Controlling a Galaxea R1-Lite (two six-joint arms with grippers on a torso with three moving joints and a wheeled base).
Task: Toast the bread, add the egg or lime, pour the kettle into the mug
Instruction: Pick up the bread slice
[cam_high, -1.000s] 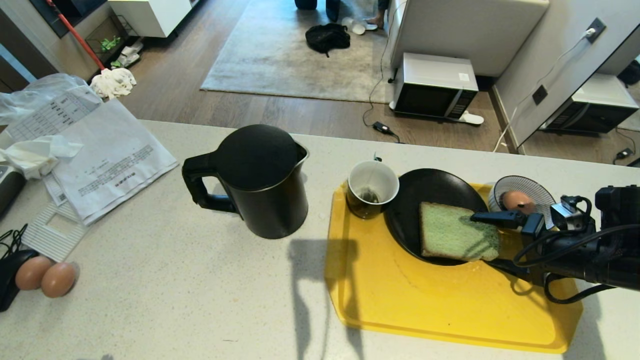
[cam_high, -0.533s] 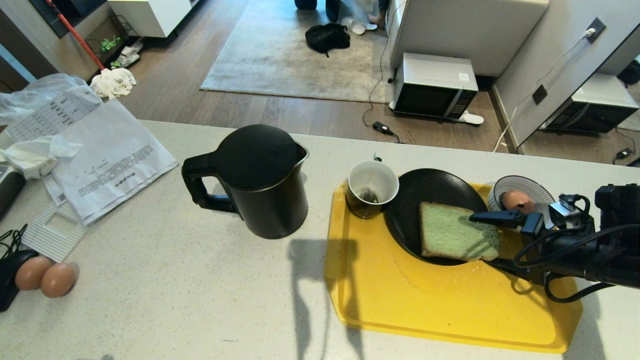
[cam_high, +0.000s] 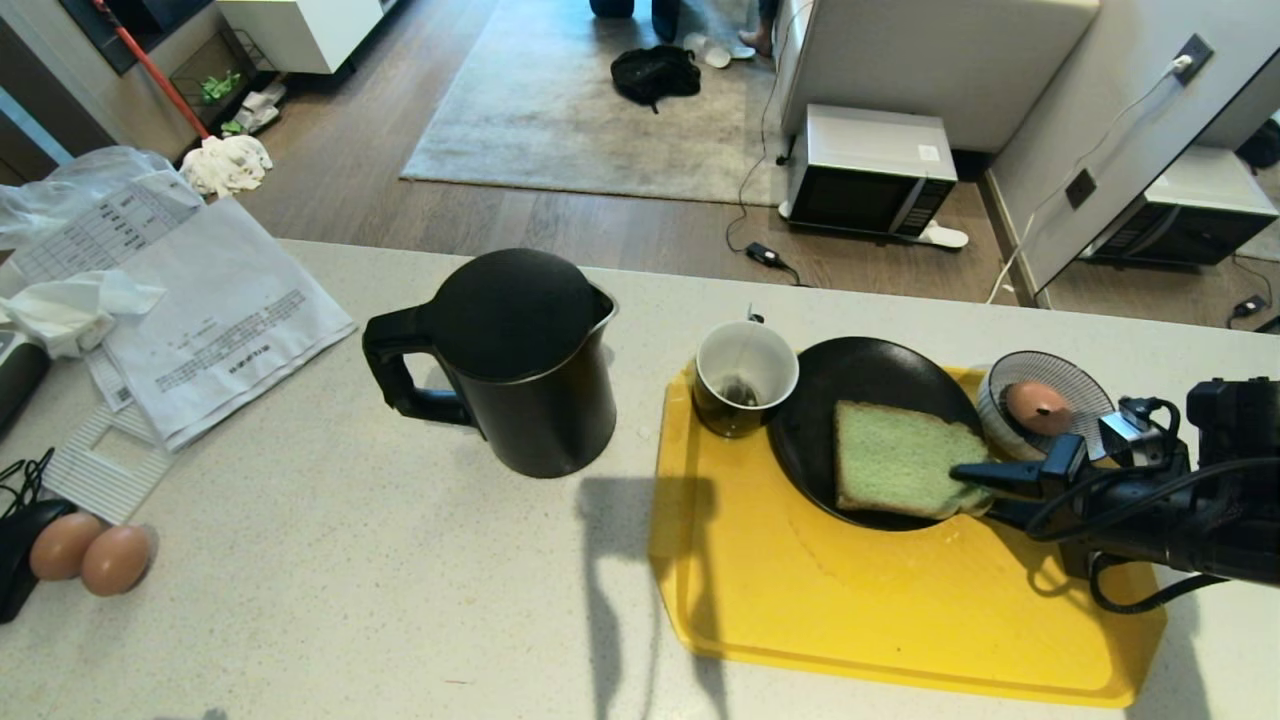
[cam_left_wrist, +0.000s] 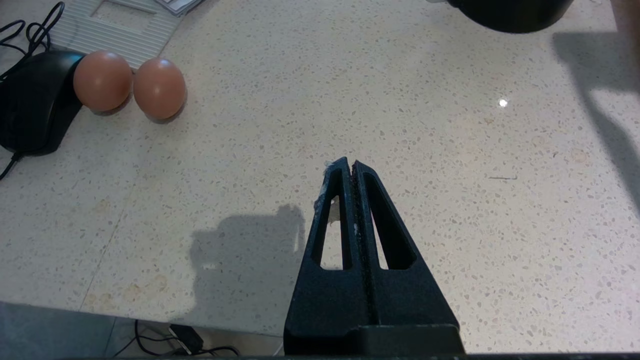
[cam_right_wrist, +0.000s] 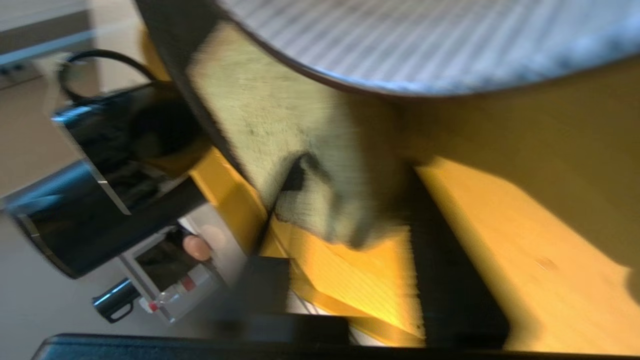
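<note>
The pale green bread lies on a black plate on the yellow tray. My right gripper comes in from the right and is shut on the slice's near right corner; the right wrist view shows that bread corner pinched between the fingers of the gripper. The mug, with a tea bag inside, stands at the tray's far left corner. The black kettle stands left of the tray. One egg sits in the striped bowl. No lime is in view. My left gripper hangs shut over bare counter.
Two more eggs lie at the counter's left edge beside a black device. Papers cover the far left. The counter's far edge drops to a floor with a microwave.
My right gripper's fingers have closed from wide open onto the bread's near right corner, the upper finger coming down onto the slice. The left arm has not moved.
</note>
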